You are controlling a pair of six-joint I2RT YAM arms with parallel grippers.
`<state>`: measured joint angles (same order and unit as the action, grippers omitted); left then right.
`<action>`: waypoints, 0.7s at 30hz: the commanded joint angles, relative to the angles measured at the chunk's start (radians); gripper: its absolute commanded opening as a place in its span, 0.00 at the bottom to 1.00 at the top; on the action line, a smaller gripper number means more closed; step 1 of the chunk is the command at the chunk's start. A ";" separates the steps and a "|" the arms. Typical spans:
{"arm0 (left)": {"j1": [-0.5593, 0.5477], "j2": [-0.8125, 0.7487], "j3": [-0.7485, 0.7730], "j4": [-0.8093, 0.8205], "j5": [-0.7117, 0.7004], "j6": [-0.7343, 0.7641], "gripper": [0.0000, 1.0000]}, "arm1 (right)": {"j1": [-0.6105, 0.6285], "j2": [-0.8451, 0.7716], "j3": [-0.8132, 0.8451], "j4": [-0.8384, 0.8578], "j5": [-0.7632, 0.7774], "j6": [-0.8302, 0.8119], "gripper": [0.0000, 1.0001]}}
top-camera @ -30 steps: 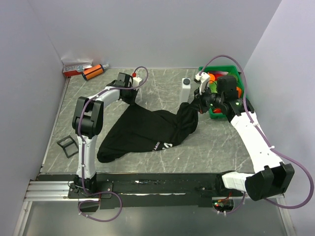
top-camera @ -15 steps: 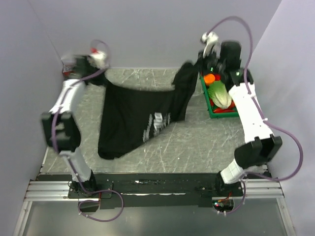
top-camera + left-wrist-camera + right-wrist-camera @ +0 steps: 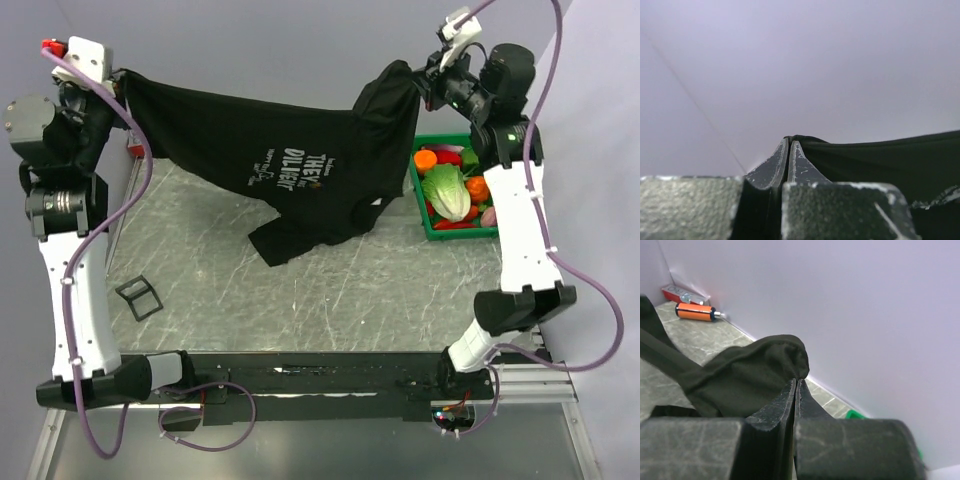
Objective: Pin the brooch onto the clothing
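Shirt (image 3: 270,150): one, black, held in the air above the table (image 3: 330,300), stretched between two grippers. Its long axis runs left to right. The white print faces the top camera, and the loose end droops toward the near side. Left gripper (image 3: 788,145) and right gripper (image 3: 795,382) each pinch an edge of cloth, jaws nearly together. One green bin (image 3: 455,234) of vegetables sits at right, and one orange tube (image 3: 696,311) lies by the far wall.
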<state>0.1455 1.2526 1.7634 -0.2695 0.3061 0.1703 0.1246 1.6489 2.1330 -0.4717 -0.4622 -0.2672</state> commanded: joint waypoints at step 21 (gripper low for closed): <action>0.006 -0.139 0.205 -0.016 -0.147 0.073 0.01 | -0.003 -0.442 0.021 -0.064 -0.041 -0.059 0.00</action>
<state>0.1459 1.1393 2.0514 -0.3161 0.2096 0.2085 0.1246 1.1912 2.2192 -0.5262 -0.5076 -0.3088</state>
